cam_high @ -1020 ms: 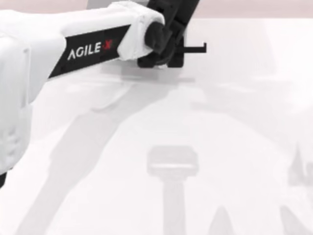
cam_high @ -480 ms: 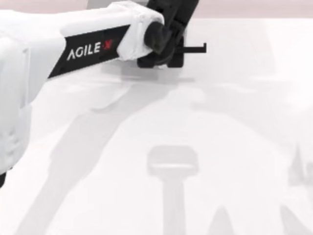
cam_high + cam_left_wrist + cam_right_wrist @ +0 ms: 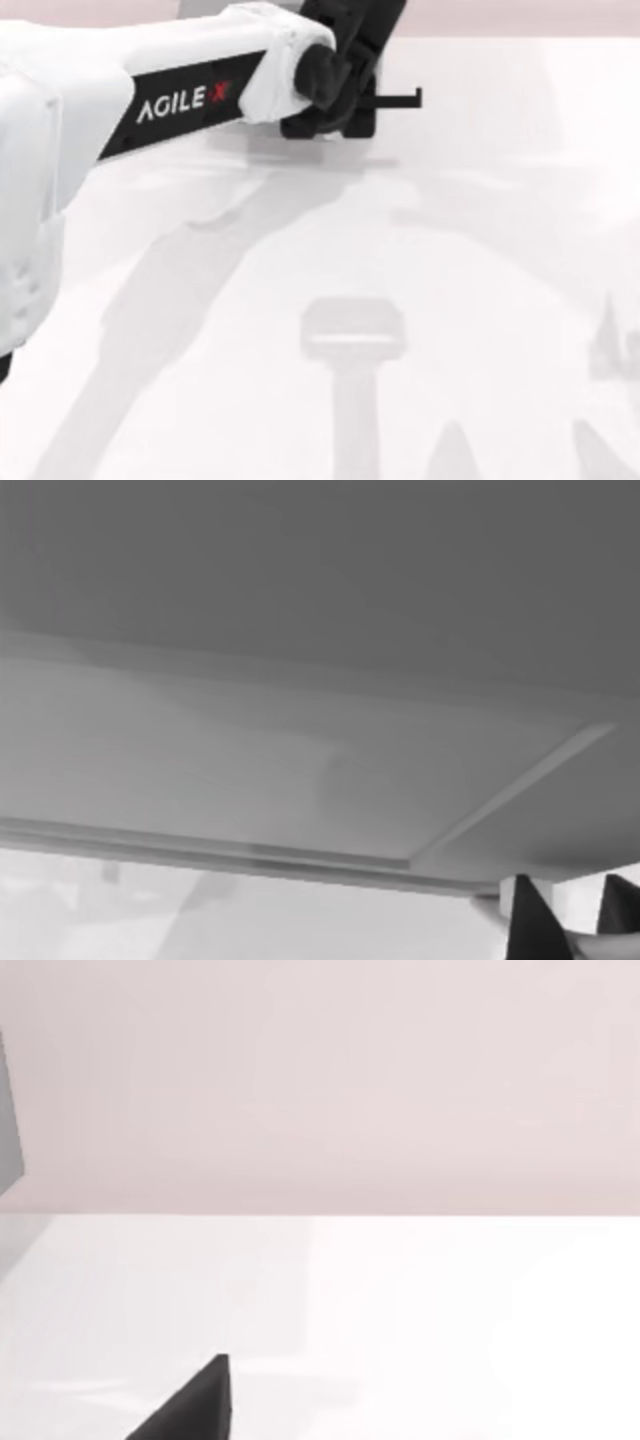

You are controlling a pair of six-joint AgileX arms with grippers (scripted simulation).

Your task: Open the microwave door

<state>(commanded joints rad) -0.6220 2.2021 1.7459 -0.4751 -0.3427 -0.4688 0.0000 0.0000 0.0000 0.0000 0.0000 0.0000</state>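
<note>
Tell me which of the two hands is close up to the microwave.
The left hand: the microwave and its grey panel fill that wrist view. The right hand faces mostly bare table and wall.

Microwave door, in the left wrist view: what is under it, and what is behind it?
Under the microwave door only the pale table shows, with the left claw by the door's edge. Behind it, nothing can be seen: the panel covers the inside.
</note>
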